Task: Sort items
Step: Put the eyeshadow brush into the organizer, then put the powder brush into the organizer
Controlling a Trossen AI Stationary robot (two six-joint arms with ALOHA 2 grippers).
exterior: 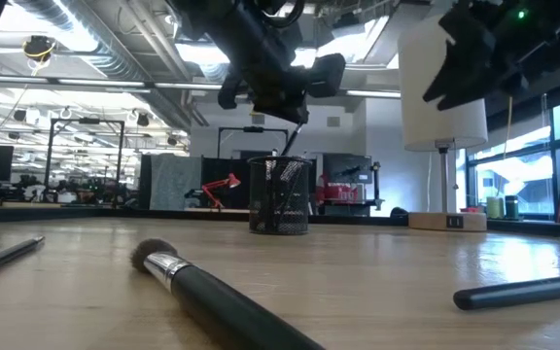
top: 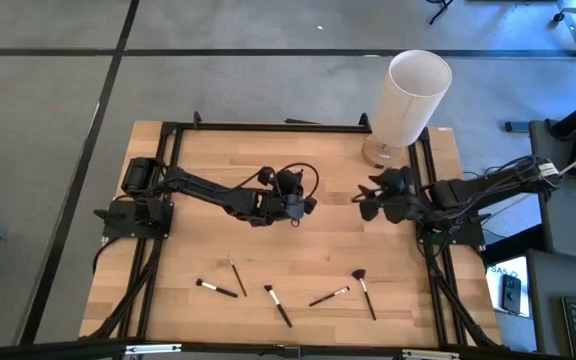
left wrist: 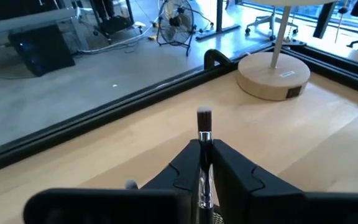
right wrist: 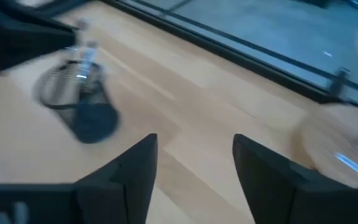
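1. Nearest the low camera: dark-handled brush (exterior: 224, 301) lying flat on the table (top: 398, 250), bristles toward 10 o'clock.
2. Seen from above, five brushes along the 6 o'clock edge: (top: 216, 289), (top: 236, 274), (top: 277, 305), (top: 329, 296), and the fan-headed brush (top: 364, 291).
3. Left gripper (top: 303, 206) at table centre, above the black mesh cup (exterior: 280, 194), fingers (left wrist: 182, 171) clenched on one brush (left wrist: 204, 134), bristles up.
4. Right gripper (top: 365, 205) at 3 o'clock of the left, fingers (right wrist: 132, 171) spread wide, grasping nothing.
5. White cylinder (top: 411, 95) on its wooden base at 1 o'clock.
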